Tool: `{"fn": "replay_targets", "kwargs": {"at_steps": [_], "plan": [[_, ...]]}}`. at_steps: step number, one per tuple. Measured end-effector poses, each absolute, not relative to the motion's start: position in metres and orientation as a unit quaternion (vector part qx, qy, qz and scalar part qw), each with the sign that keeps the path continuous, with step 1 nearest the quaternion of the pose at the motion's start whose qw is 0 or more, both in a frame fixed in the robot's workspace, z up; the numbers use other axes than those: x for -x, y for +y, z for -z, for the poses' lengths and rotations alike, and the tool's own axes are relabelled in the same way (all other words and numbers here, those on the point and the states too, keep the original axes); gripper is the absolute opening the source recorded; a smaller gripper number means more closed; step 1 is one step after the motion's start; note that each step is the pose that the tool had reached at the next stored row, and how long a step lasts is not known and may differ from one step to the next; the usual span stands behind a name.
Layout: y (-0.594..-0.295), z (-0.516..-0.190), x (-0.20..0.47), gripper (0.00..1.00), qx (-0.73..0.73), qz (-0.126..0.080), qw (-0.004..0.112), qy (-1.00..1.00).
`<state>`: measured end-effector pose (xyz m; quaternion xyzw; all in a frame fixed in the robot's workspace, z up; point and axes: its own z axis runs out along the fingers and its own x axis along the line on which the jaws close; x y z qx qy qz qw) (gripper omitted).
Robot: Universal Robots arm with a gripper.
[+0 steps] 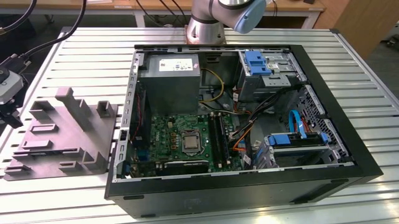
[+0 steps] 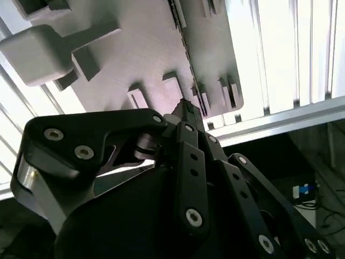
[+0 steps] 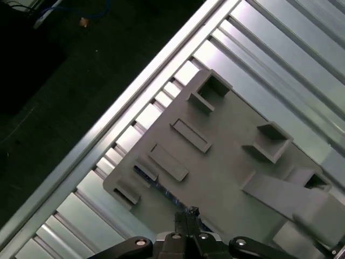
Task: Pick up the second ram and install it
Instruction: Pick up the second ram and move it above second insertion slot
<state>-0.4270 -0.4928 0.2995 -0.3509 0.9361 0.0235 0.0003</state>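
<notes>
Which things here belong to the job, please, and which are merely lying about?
Job: thin dark memory stick; black gripper; purple-grey plastic tray holding it; green motherboard.
Lying about: grey boxy power supply; blue plastic drive brackets.

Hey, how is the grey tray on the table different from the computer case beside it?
The tray is pale purple-grey; the case is black. The tray is a low flat plate with upright blocks; the case is a deep open box holding a motherboard and power supply. The case is clearly larger than the tray. Both lie on the slatted metal table.
</notes>
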Motion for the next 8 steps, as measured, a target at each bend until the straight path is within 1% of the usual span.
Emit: {"fn": "replay_targets", "kwargs": {"at_steps": [8], "plan": [[-0.4928,-0.2982,0.427,0.1,0.418,-0.023,-0.001,0.908]]}}
